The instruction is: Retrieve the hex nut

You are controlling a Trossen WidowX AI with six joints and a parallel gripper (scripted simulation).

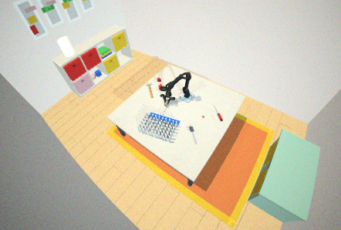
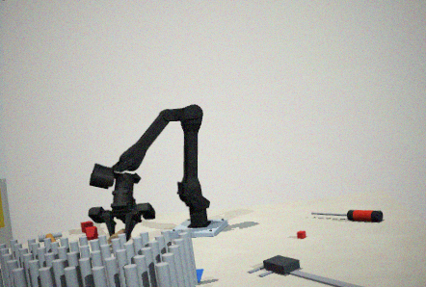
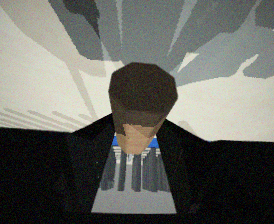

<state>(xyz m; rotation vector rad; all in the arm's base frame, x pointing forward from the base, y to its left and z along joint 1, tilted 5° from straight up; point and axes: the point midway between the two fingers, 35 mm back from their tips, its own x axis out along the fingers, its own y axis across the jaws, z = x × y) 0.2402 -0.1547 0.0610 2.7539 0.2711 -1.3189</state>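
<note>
My gripper (image 1: pixel 167 99) (image 2: pixel 123 225) (image 3: pixel 136 118) is shut on a brown wooden-handled tool (image 1: pixel 167 103) (image 3: pixel 143 95), which it holds just above the table top behind the spacer field. In the wrist view the handle's end fills the middle of the frame. The grey standing spacers (image 1: pixel 158 126) (image 2: pixel 120 262) (image 3: pixel 133 172) form a dense field in front of the gripper. The blue taped strip (image 1: pixel 163 118) (image 2: pixel 199 273) (image 3: pixel 115 141) lies along the field's edge that faces the arm. The hex nut is hidden among the spacers.
A hammer (image 1: pixel 150 89) and two red blocks (image 1: pixel 159 82) (image 2: pixel 90 230) lie left of the arm. A red-handled screwdriver (image 1: pixel 219 115) (image 2: pixel 363 216), a small red cube (image 1: pixel 203 116) (image 2: pixel 301 234) and a dark flat-headed tool (image 1: pixel 192 132) (image 2: pixel 281 265) lie to the right. The arm's base (image 1: pixel 186 98) (image 2: pixel 202 227) stands behind.
</note>
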